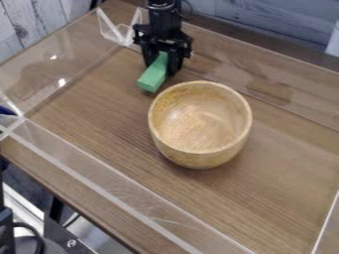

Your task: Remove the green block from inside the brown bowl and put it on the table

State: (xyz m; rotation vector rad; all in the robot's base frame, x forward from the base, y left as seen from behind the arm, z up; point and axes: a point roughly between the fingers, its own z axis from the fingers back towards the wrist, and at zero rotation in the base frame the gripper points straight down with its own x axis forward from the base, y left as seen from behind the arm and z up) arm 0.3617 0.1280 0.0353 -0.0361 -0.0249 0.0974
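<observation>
— Where is the claw, and what are its jaws doing?

— The black claw [165, 57] points straight down at the far side of the table [93, 119], with its jaws closed on the upper end of the green block [157, 72]. The block is a small bright green bar, and it slants down from the fingers toward the camera and slightly to the left.

— Does the block touch anything besides the fingers?

— Its lower end sits at the wooden tabletop or just above it — from this angle I cannot tell which.

— And the brown bowl?

— The brown bowl [200, 122] stands upright below and to the right of the claw, nearer the camera. It is a thick-walled, light tan wooden bowl with visible grain, and the part of its inside that shows holds nothing. The block's lower end lies just beside the bowl's far-left rim, outside it; a narrow strip of tabletop seems to show between them.

— What surrounds the work area?

— Low clear acrylic walls [54, 149] edge the table. One runs behind the claw, another runs along the left and near sides, well away from the claw.
</observation>
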